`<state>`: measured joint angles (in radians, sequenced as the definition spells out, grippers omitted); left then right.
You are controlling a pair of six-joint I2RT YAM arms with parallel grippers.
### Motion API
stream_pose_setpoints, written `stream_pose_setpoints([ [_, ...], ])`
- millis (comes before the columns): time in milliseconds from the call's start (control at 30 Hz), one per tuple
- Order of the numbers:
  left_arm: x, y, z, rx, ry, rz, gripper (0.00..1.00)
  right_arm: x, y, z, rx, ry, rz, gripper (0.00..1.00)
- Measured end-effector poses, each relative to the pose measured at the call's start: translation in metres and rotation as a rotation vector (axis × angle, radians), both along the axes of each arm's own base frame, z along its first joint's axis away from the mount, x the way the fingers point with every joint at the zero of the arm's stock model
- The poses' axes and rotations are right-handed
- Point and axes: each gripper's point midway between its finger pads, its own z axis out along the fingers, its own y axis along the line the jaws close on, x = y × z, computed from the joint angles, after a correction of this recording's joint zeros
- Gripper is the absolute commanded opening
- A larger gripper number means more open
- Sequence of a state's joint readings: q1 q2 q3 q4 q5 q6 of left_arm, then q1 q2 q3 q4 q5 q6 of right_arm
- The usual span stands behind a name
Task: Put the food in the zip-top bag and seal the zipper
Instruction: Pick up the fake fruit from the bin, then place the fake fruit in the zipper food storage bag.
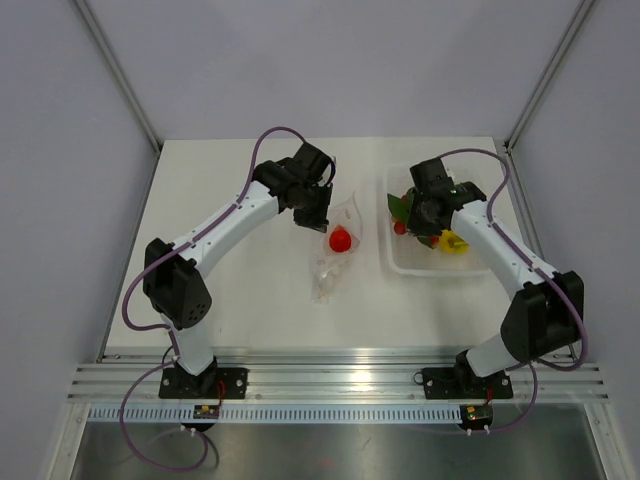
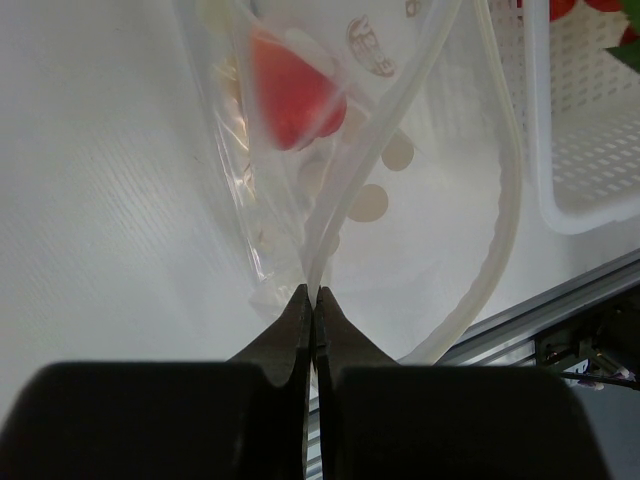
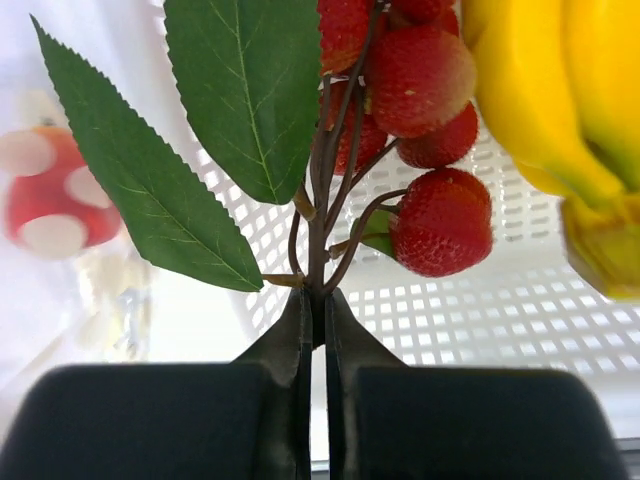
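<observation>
Right gripper: clenched on lychee cluster by its thin stem; looks light and stiff.
Left gripper: pinching zip-top bag rim; likely floppy, slippery.

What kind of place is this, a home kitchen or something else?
Most likely a robot test booth, not a kitchen: bare grey wall panels, left arm and right arm bolted to an aluminium rail, and toy bananas in a white tray.

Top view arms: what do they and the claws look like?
The left arm and right arm have white links, black joints and black bases, a purple cable looping along each. The left claw and right claw are matte black, tapering to thin tips.
</observation>
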<state>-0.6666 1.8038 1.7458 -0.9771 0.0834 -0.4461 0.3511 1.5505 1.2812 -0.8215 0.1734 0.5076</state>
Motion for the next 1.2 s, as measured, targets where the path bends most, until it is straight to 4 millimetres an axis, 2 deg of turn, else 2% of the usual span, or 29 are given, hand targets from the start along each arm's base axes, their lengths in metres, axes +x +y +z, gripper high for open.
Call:
stream_pose_setpoints([
  [267, 0.001, -0.001, -0.002, 0.001, 0.005, 0.004, 0.0, -0.005, -0.001, 0.104, 0.058, -0.23, 0.009, 0.0],
  [400, 0.002, -0.002, -0.006, 0.005, 0.011, 0.006, 0.0, -0.015, 0.013, 0.135, 0.078, -0.286, 0.059, 0.0],
  [500, 0.002, -0.002, -0.006, 0.005, 0.012, 0.006, 0.0, -0.029, 0.037, 0.152, 0.108, -0.308, 0.138, 0.0],
  [700, 0.002, -0.002, -0.006, 0.006, 0.012, 0.007, 0.0, -0.056, 0.08, 0.167, 0.217, -0.319, 0.251, 0.0],
  [867, 0.003, -0.001, -0.006, 0.004, 0.014, 0.012, 0.0, -0.07, 0.101, 0.172, 0.337, -0.333, 0.263, 0.0],
  [1200, 0.01, 0.004, -0.004, -0.019, 0.025, 0.044, 0.0, -0.08, 0.152, 0.166, 0.511, -0.305, 0.282, 0.0],
])
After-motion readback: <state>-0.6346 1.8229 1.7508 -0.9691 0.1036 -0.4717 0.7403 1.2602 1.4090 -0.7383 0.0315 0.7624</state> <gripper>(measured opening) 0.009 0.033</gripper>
